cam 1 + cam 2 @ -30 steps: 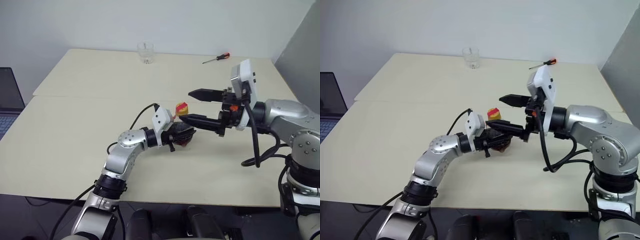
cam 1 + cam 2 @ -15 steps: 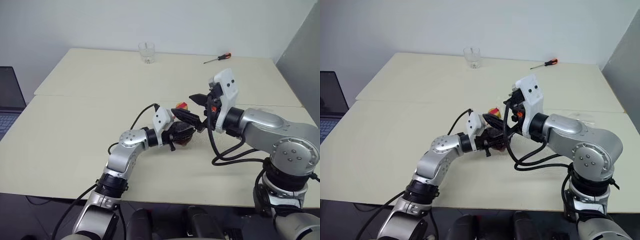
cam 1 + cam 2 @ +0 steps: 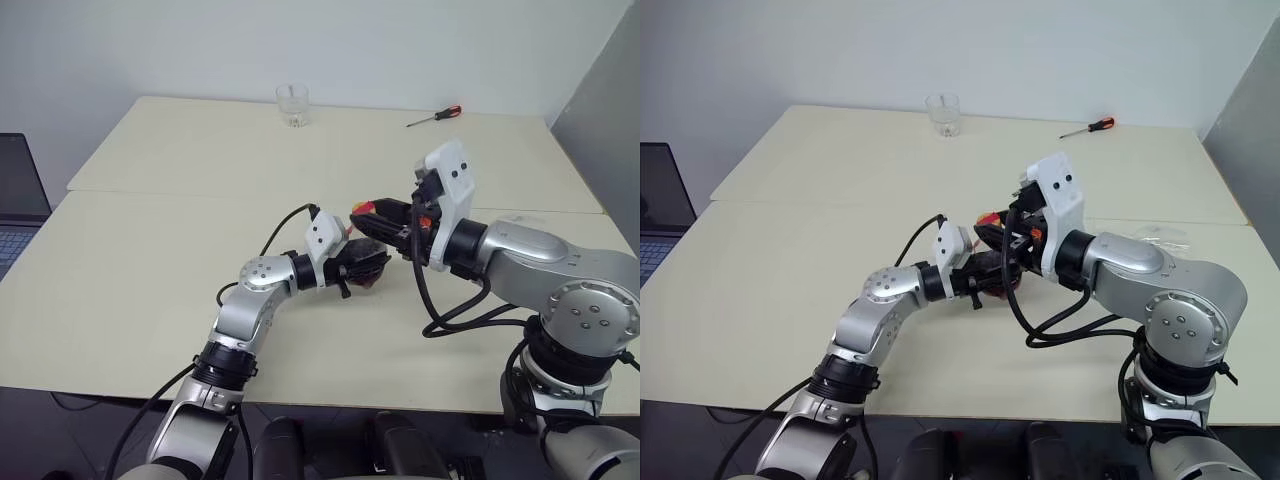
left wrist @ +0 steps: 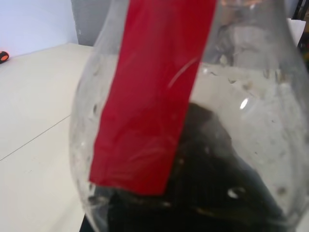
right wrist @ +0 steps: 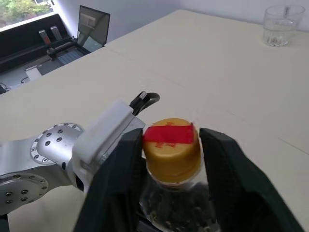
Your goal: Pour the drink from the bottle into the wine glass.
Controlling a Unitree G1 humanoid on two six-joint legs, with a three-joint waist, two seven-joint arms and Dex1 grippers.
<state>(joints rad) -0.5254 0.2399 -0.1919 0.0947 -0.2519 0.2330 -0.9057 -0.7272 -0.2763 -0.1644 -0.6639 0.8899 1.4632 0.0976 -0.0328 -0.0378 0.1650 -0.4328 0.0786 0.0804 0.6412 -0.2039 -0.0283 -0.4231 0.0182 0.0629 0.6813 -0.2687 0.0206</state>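
Bottle (image 3: 366, 262) sits at frame centre in the eye views, its body clamped in the left gripper's (image 3: 362, 266) jaws, which are narrowed around the rounded plastic and hold it just above the counter (image 3: 150, 260). The right gripper (image 5: 169, 145) has its jaws drawn in on either side of the yellow cap (image 5: 172, 146), the fingers (image 5: 126, 159) at or nearly at the cap's sides; whether they already press it I cannot tell. To uncap well, they should seat squarely on the cap, then twist while the left grip stays firm, so the dark drink (image 4: 207, 193) low in the body does not slosh. Farther out, a tumbler (image 3: 291, 104) stands at the upper middle and a screwdriver (image 3: 433, 116) to its right.
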